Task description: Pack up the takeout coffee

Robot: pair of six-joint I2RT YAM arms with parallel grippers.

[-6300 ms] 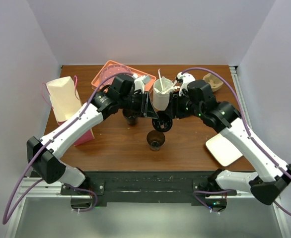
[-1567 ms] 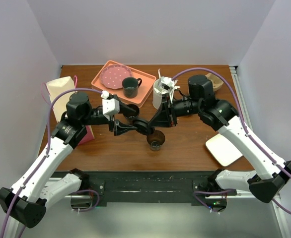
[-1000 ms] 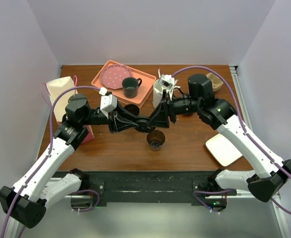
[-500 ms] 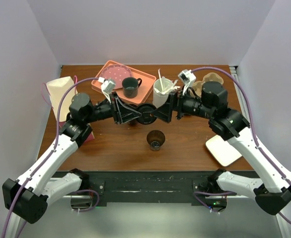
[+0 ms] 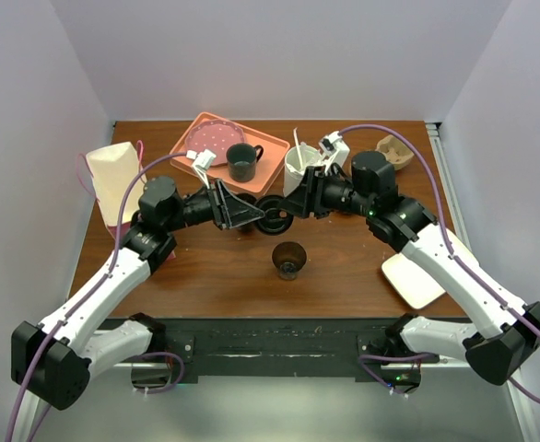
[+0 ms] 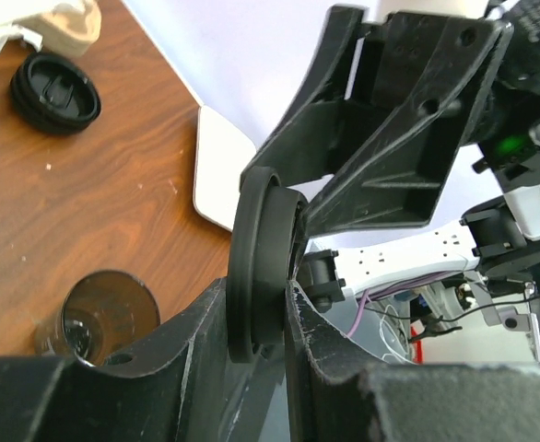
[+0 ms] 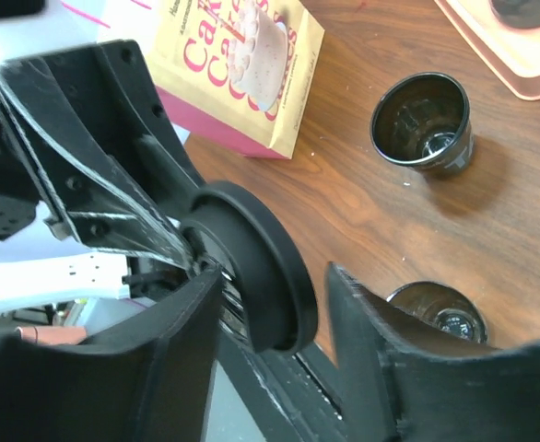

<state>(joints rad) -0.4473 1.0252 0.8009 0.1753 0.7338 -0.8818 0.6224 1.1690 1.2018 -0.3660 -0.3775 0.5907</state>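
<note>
**Ana:** The left gripper (image 6: 254, 296) is clenched on the round black lid (image 6: 263, 244), pinching it across its thickness. It holds it with its face tilted up in the air over the middle of the tabletop (image 5: 205, 276). The right gripper (image 7: 272, 276) straddles the same lid with a gap beside one finger, so it is not clamping.

**Ben:** How will the lid handle?

**Ana:** Likely light, thin and smooth, and it may flex or slip. The rim looks the firmest hold. An open cup (image 5: 288, 260) stands toward the near edge, another (image 7: 422, 120) beyond it. No lettering shows on either. Paper walls probably crush easily, so a gentle mid-wall grip, kept upright.

**Ben:** And the surroundings?

**Ana:** Bare brown wood. A white paper bag (image 5: 298, 175) stands at the left edge. Pale walls close in on three sides.
</note>
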